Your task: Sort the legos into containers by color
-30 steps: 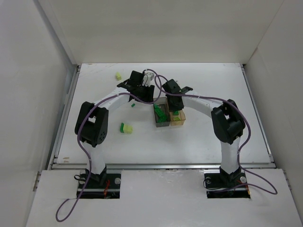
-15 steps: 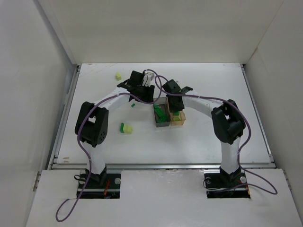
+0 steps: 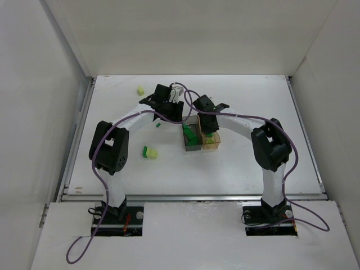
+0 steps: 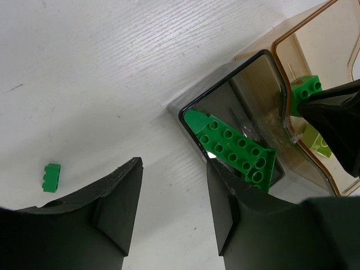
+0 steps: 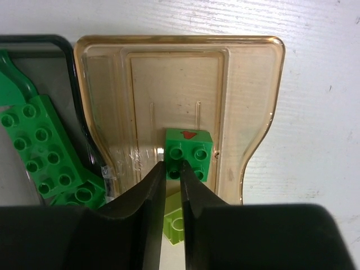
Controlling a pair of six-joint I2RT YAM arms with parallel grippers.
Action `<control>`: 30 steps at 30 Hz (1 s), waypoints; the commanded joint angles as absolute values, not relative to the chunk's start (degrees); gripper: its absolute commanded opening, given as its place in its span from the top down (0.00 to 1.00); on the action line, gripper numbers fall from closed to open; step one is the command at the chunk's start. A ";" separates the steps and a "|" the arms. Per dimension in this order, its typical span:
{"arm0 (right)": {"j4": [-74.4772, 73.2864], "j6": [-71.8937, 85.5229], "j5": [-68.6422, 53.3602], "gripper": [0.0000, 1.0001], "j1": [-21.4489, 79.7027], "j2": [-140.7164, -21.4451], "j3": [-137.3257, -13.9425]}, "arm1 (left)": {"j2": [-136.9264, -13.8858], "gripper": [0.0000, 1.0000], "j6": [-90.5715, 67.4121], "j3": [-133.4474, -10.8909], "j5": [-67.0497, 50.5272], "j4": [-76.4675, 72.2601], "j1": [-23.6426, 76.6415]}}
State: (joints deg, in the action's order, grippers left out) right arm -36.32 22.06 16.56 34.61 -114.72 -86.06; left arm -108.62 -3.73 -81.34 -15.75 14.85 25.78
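Note:
My right gripper [image 5: 172,170] is shut on the edge of a dark green two-by-two lego [image 5: 188,154] with a red mark, held inside the amber container [image 5: 256,107]. A pale yellow-green lego [image 5: 175,225] lies in that container below the fingers. The smoky grey container [image 4: 256,76] adjoins it and holds flat dark green legos [image 4: 239,151]. My left gripper [image 4: 173,166] is open and empty above the table, just left of the grey container. A tiny dark green lego [image 4: 52,177] lies to its left. In the top view only the right gripper is over the containers [image 3: 201,138].
In the top view a pale lego [image 3: 140,90] lies at the far left of the table. A green and pale pair [image 3: 149,152] lies near the left arm's elbow. A tiny green lego [image 3: 158,125] lies under the left forearm. White walls surround the table.

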 commanded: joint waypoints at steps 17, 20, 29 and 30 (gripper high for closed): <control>-37.71 21.01 20.13 1.00 36.04 -110.39 -90.26 | -106.96 0.54 -2.99 -81.21 -15.38 13.97 26.37; -37.71 21.01 18.99 1.00 35.51 -110.39 -89.57 | -106.44 0.54 -2.99 -81.21 -15.38 13.97 26.37; -37.71 21.53 18.37 0.48 34.99 -111.09 -87.89 | -106.44 0.54 -2.99 -81.21 -15.38 13.97 26.37; -37.71 21.53 18.37 0.48 34.98 -111.70 -87.89 | -106.44 0.54 -2.99 -81.21 -15.38 13.97 26.37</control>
State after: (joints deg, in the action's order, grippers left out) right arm -37.54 21.43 18.24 34.92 -112.66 -87.37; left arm -108.62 -3.49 -81.34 -15.57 14.83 26.04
